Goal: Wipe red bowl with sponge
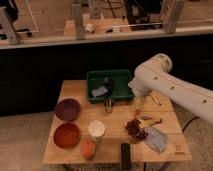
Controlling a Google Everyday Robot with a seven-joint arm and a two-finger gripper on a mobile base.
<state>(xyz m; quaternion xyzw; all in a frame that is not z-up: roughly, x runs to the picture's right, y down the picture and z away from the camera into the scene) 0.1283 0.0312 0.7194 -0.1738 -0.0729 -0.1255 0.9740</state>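
The red bowl (pixel 66 135) sits at the front left of the tabletop (pixel 75 91), open side up. The purple bowl (pixel 67 109) is just behind it. A white cup (pixel 96 128) is just beside it on the right. The red bowl looks hard and smooth. It is likely light, so it may slide when it gets rubbed. Nothing holds it down.

The sponge (pixel 99 91) is a small grey-blue block. It lies in the green tray (pixel 122 75) at the back of the tabletop, on the tray's left side, near a black thing (pixel 107 82). It is well apart from the red bowl. It looks soft and light, and it will likely squash when pinched. The best hold is likely from above, across its short sides, near the middle. The tray wall is close, so there is little room on that side.

The gripper (pixel 138 101) hangs at the end of the white arm (pixel 165 82), over the tabletop by the tray's front right corner. Its fingers are spread wide and hold nothing. It is not touching the sponge. The sponge has not been picked up yet, so no wiping has begun.

A grey-blue rag (pixel 156 140) lies at the front right. It is bigger and flat, and it is not the sponge.
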